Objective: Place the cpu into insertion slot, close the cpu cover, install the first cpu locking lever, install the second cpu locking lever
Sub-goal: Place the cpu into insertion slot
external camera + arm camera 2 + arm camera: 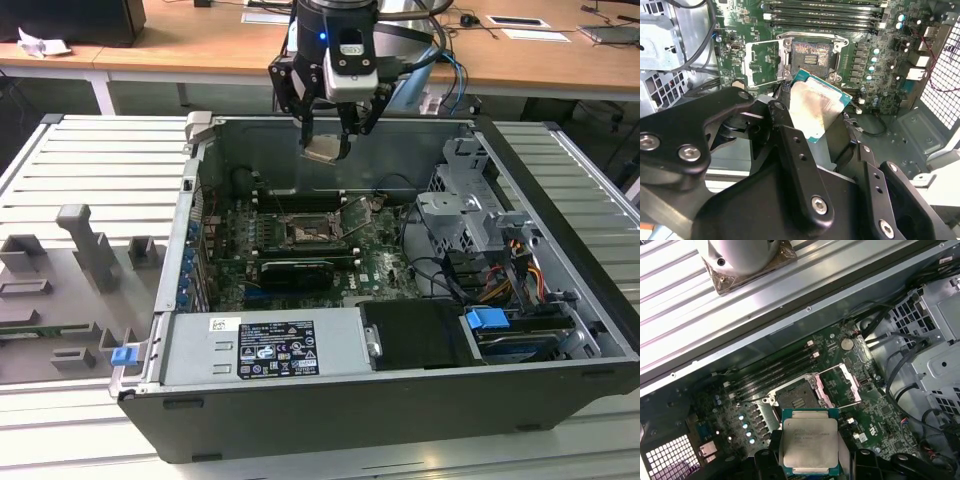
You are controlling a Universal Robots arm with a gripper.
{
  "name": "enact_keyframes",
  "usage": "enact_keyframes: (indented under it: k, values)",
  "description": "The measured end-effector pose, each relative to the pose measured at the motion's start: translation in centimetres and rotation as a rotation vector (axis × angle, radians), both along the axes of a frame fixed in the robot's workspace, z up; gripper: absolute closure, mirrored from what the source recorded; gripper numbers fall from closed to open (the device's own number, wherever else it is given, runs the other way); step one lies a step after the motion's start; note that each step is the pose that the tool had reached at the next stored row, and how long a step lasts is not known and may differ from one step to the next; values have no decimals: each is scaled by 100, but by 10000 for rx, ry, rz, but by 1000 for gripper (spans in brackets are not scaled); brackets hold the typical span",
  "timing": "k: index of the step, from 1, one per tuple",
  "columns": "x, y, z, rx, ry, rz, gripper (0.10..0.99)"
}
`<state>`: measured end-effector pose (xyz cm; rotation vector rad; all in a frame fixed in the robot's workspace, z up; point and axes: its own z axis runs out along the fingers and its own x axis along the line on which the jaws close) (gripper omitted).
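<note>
My gripper [327,146] hangs above the open computer case, shut on the cpu [325,151], a flat silvery square chip with a green edge. Both wrist views show the cpu [817,107] [810,442] held by its edges between the black fingers [790,145] [767,462], tilted and well above the board. Below lies the insertion slot [812,57] [796,399] [305,232], a dark square socket on the green board, open and bare. The cpu cover [762,62] [842,385] is swung open, standing beside the slot.
Long black memory slots [825,15] run beside the socket. A long black card [295,270] lies across the board. A grey power supply [265,350] and a drive cage [470,215] with cables [510,270] crowd the case. Grey fixtures [85,250] sit at the exterior view's left.
</note>
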<state>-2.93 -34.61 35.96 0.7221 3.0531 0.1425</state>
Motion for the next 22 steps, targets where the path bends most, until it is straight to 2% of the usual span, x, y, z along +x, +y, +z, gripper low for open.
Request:
enact_keyframes:
  k: [22]
  values:
    - [0,0,-2,0,0,-860,561]
